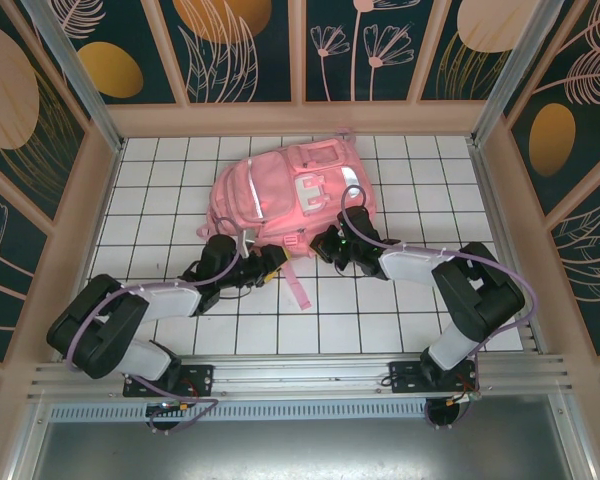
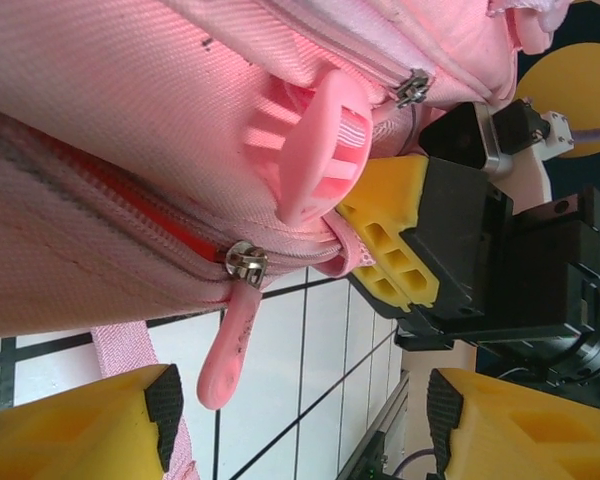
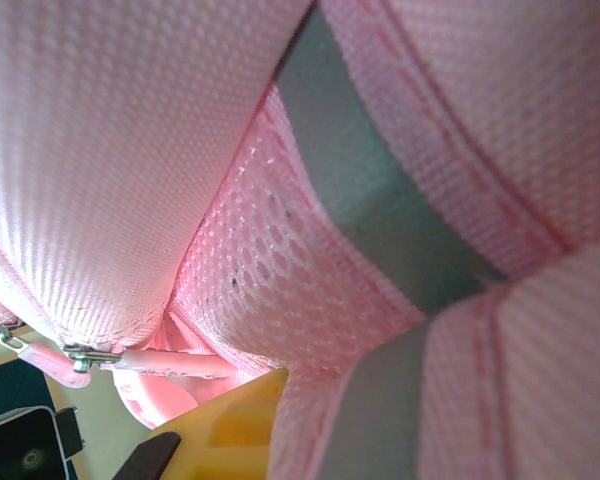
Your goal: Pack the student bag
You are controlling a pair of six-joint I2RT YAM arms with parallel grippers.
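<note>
Presently, the student bag (image 1: 285, 190) lies flat at the far centre of the tiled table (image 1: 380, 310). The left gripper (image 2: 302, 405) stands wide, holding nothing, beside a zipper pull (image 2: 230, 335). The right gripper (image 1: 329, 244) is closed, pinching the bag's near edge.

The bag (image 1: 248, 195) carries several white marks (image 1: 305, 187) on its front. Seen from above, the middle one looks like a blocky capital "E", though it is small and slightly blurred. Nothing else on the bag is legible.
</note>
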